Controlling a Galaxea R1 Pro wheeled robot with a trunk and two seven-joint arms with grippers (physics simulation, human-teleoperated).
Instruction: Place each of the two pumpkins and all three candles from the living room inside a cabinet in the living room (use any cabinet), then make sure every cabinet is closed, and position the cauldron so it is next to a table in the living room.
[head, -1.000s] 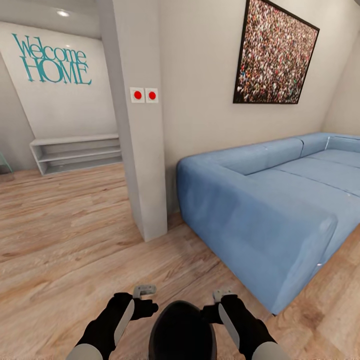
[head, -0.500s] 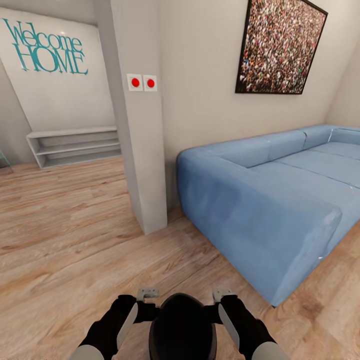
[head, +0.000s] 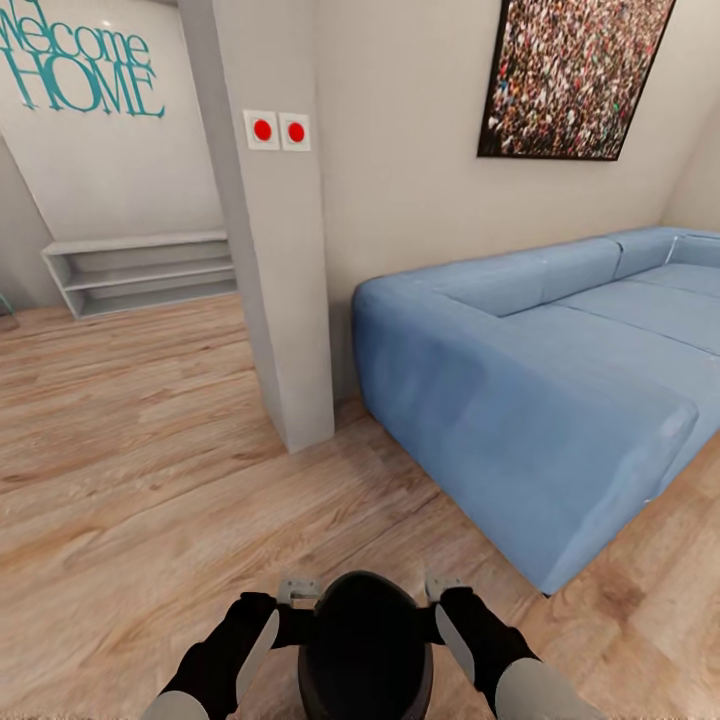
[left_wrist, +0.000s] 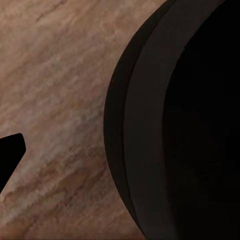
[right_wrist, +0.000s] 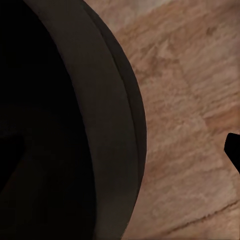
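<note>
Wood floor (head: 150, 470), blue sofa (head: 540, 400) ahead; wrist cameras close on cauldron (left_wrist: 190, 125) rim.

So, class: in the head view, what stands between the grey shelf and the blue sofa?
A grey pillar with two red buttons stands between shelf and sofa, on the wood floor.

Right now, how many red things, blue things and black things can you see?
Red: 2, the round buttons on the pillar
Blue: 1, the sofa
Black: 1, the cauldron between the robot's arms
Total: 4
</note>
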